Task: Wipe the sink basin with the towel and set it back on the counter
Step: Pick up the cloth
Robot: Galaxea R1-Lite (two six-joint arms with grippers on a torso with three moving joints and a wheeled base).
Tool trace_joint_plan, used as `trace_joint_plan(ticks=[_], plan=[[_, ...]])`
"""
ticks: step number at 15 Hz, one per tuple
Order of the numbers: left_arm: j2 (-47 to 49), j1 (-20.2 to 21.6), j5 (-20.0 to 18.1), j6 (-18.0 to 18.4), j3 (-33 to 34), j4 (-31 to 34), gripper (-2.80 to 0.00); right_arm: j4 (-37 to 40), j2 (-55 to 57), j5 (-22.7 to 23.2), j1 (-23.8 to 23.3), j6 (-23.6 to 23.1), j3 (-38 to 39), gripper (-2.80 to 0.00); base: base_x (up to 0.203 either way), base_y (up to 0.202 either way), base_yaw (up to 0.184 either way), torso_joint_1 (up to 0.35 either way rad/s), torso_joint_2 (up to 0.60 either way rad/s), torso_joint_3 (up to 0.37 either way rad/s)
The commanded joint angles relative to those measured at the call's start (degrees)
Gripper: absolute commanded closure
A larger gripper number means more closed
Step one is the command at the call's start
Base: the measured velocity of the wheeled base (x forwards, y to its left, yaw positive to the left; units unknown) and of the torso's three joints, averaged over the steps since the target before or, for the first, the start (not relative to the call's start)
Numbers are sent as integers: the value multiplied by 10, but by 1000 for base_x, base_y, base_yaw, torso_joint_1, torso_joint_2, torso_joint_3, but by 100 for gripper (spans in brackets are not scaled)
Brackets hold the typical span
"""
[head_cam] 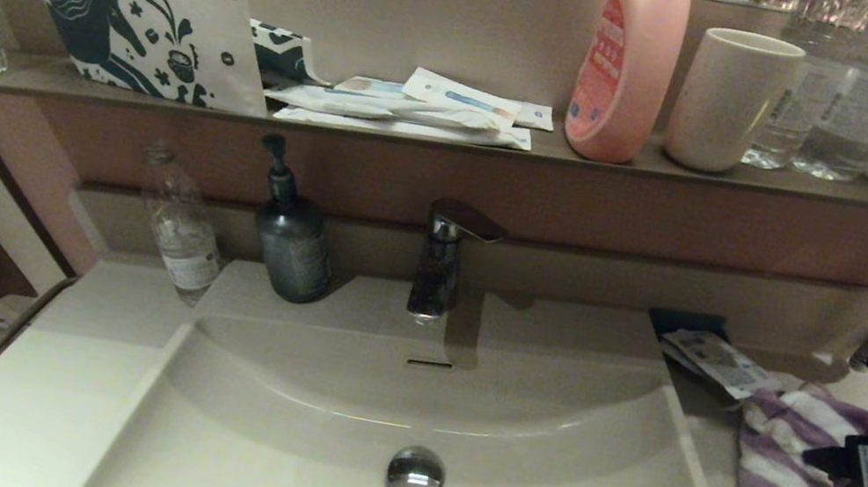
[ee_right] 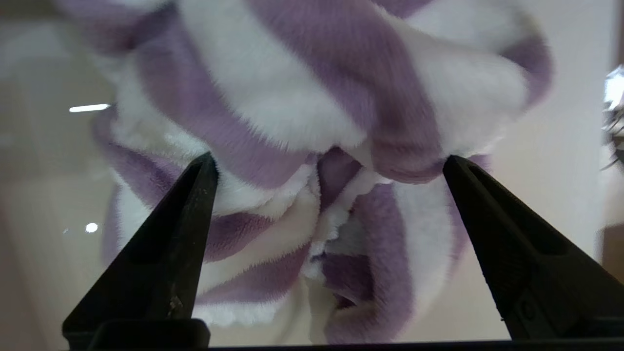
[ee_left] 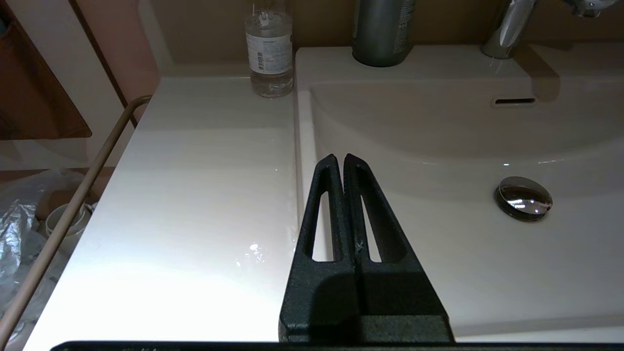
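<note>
From the head camera we saw the towel (head_cam: 791, 472) lying crumpled on the counter (head_cam: 724, 473) to the right of the sink basin (head_cam: 328, 439), next to a small printed packet (head_cam: 713, 357). Our right gripper (head_cam: 842, 460) hung just over the towel at the right edge of the view. The basin held only its drain plug (head_cam: 414, 475), below the faucet (head_cam: 445, 259).

In the left wrist view, our left gripper (ee_left: 340, 158) hovered over the basin's left rim with its jaws pressed together and nothing between them.

In the right wrist view, our right gripper (ee_right: 329, 163) had its jaws spread wide, one fingertip (ee_right: 202, 170) at each side of the bunched towel (ee_right: 312, 102), gripping nothing.
</note>
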Motion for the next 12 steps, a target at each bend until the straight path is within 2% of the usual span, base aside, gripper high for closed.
trace_joint_plan(ticks=[1, 7, 12], plan=[[1, 0, 0, 0, 0, 0, 0, -2, 31, -5, -3, 7, 0, -280, 0, 0, 0, 0, 0, 0], [1, 0, 0, 1, 0, 0, 0, -22, 72, -28, -78, -50, 4, -280, 0, 0, 0, 0, 0, 0], [1, 0, 0, 0, 0, 0, 0, -41, 116, -50, -79, -61, 4, -280, 0, 0, 0, 0, 0, 0]])
